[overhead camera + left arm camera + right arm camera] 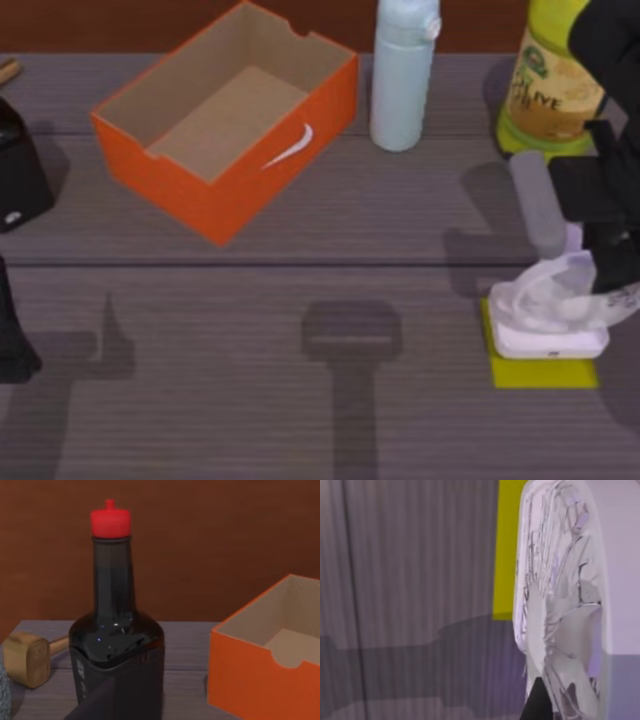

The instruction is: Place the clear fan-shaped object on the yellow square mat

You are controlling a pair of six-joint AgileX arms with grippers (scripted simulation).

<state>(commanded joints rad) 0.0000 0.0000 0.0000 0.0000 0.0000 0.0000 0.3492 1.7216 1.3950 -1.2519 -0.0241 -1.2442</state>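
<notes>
The clear fan-shaped object stands at the table's right, and its white base rests on the yellow square mat. The base covers the mat's far part, so a yellow strip shows at the near side and the left. My right gripper reaches in from the right edge and is shut on the ribbed disc. In the right wrist view the disc fills only the right part of the frame close up. One dark fingertip lies against its face, the other is hidden behind it, and the mat shows beyond. My left arm is parked at the left edge.
An open orange shoe box sits at the back left. A tall pale-blue bottle and a yellow-green olive oil bottle stand behind the mat. A dark sauce bottle with a red cap and a brass object are near the left arm.
</notes>
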